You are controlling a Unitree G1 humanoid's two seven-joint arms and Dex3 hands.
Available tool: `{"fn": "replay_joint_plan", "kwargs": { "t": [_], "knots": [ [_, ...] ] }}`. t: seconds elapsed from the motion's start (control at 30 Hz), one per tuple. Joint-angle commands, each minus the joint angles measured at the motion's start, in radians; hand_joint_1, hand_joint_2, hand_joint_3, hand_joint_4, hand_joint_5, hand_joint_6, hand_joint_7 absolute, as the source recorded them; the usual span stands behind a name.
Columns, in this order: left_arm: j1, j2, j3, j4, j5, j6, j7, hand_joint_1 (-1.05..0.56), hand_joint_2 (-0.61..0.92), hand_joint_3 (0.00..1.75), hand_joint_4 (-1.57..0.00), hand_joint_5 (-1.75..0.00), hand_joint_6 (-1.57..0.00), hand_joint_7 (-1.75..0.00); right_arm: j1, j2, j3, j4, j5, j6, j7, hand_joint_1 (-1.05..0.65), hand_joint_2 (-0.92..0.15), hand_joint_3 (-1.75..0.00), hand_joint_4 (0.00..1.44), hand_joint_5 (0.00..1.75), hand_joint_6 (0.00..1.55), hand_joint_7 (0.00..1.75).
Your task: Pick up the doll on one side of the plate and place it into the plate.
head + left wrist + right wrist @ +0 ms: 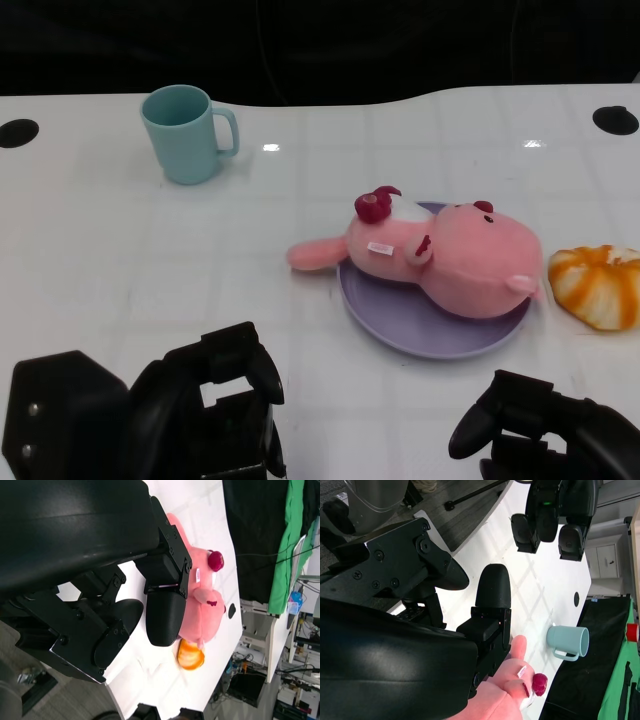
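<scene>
Head view shows our left hand (215, 415) low at the near edge, fingers apart and holding nothing, then the pink doll (440, 255) lying on the purple plate (430, 335) with one foot sticking off, then our right hand (540, 430), also empty with fingers apart. We think the putting-down is done. Next we need only keep both hands away.

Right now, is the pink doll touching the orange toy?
Apart. The head view shows bare white table between the pink doll and the orange toy.
</scene>
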State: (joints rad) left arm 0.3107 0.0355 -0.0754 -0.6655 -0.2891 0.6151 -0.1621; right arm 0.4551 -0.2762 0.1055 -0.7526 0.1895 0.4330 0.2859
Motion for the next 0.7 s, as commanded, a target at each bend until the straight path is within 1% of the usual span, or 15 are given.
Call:
{"fn": "replay_joint_plan", "kwargs": {
  "t": [0.03, 0.17, 0.37, 0.7],
  "knots": [
    [0.01, 0.006, 0.017, -0.021, -0.02, 0.035, 0.021, -0.06, 0.42, 1.43, -0.93, -1.75, -0.77, -1.73, -0.001, -0.013, -0.022, 0.009, 0.005, -0.007, 0.006, -0.06, -0.63, -1.11, 0.65, 1.75, 0.5, 1.4],
    [-0.004, 0.006, 0.026, -0.002, -0.036, 0.053, 0.024, -0.06, 0.43, 1.44, -0.92, -1.75, -0.76, -1.74, -0.008, -0.007, -0.029, 0.023, 0.009, -0.009, 0.009, -0.06, -0.63, -1.11, 0.65, 1.75, 0.49, 1.41],
    [-0.032, 0.013, 0.028, 0.042, -0.038, 0.038, 0.018, -0.08, 0.43, 1.43, -0.93, -1.75, -0.77, -1.75, -0.025, -0.002, -0.035, 0.043, 0.01, -0.013, 0.011, -0.05, -0.63, -1.11, 0.64, 1.75, 0.49, 1.42],
    [-0.04, 0.022, 0.031, 0.076, -0.045, 0.011, 0.001, -0.08, 0.42, 1.41, -0.93, -1.75, -0.77, -1.74, -0.028, 0.003, -0.032, 0.047, 0.003, -0.015, 0.001, -0.04, -0.64, -1.1, 0.63, 1.75, 0.49, 1.42]
  ]
}}
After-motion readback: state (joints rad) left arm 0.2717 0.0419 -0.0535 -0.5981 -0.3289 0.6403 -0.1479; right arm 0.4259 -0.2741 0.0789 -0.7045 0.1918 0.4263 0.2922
